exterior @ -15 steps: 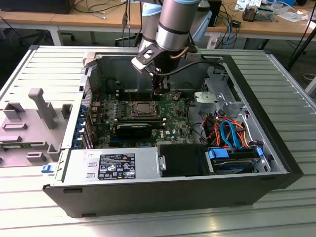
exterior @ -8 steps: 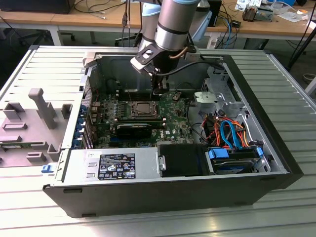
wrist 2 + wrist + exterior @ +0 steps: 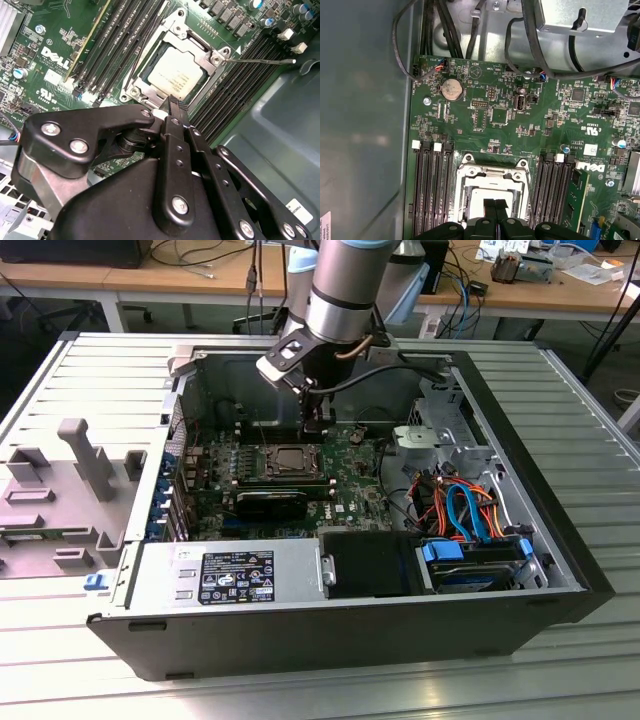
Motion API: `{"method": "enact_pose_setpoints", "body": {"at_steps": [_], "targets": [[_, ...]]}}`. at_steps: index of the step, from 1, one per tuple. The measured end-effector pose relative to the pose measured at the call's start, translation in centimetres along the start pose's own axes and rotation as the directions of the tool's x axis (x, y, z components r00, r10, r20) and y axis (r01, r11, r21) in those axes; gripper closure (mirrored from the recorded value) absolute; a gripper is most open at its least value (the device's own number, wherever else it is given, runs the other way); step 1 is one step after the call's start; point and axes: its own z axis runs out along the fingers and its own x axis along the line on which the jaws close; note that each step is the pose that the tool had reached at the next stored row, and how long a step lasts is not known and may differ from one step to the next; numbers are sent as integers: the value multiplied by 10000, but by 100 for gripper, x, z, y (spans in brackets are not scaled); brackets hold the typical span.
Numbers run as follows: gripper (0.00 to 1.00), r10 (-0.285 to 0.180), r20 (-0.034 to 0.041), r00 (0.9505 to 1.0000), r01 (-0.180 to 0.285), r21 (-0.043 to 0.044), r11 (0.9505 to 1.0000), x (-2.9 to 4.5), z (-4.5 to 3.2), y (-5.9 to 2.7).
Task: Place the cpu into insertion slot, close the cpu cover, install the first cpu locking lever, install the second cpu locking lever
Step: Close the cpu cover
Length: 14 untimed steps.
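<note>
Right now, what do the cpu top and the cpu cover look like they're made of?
The cpu: dull grey metal top, matte, only a soft even sheen. The cpu cover: bare silver metal, likely stamped steel, shinier, with bright glints along its edges.
</note>
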Motion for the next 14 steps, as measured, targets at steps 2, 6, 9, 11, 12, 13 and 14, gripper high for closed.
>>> {"method": "enact_pose_setpoints", "body": {"at_steps": [2,6,9,11,12,13,14], "targets": [[89,0,0,10000,0,0,10000,1,1,-7],[89,0,0,10000,0,0,10000,3,6,-31],[89,-1,0,10000,1,0,10000,4,8,-40],[89,0,0,10000,0,0,10000,5,9,-45],[89,-1,0,10000,1,0,10000,5,9,-47],[89,0,1,10000,0,0,10000,5,10,-48],[89,0,0,10000,0,0,10000,6,10,-50]]}}
